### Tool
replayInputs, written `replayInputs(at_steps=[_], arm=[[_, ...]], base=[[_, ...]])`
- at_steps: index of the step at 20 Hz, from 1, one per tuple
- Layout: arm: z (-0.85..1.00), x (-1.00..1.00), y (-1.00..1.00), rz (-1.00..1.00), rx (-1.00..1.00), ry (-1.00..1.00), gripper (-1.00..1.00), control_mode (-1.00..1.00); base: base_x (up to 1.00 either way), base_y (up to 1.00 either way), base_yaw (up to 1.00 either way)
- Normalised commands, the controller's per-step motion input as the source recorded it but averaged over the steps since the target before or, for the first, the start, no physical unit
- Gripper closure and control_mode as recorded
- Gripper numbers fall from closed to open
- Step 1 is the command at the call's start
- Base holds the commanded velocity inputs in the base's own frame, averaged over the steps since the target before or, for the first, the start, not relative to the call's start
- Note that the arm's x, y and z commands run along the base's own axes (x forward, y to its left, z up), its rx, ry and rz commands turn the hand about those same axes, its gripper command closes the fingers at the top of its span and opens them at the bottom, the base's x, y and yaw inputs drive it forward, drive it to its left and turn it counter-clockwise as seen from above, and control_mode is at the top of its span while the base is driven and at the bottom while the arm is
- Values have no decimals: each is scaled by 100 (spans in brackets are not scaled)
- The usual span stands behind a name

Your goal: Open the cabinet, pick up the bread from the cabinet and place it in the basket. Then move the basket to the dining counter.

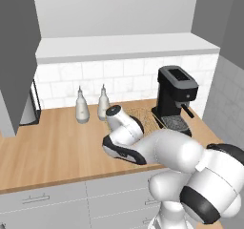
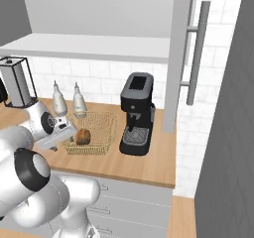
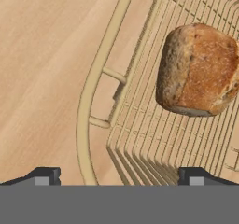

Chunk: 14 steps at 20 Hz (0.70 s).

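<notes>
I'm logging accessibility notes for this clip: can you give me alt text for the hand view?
A brown bread loaf lies inside the wicker basket, seen from close above. The basket's rim and handle rest on the light-wood counter, and the gripper has its jaws spread wide across the rim, holding nothing.

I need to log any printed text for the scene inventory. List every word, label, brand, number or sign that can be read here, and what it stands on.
None: no readable text in any view.
The coffee machine has plain dark panels, no brand or numbers visible.
The two bottles carry no labels.
The bread, the basket and the cabinet bear no markings.
</notes>
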Motion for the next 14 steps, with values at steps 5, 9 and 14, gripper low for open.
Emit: replayInputs(at_steps=[5,9,14], arm=[[-13,24,1,4,-1,0,-100,-100],[-38,2,0,0,-1,0,-100,-100],[-45,0,-1,0,0,-1,-100,-100]], base=[[0,0,0],[0,0,0],[0,0,0]])
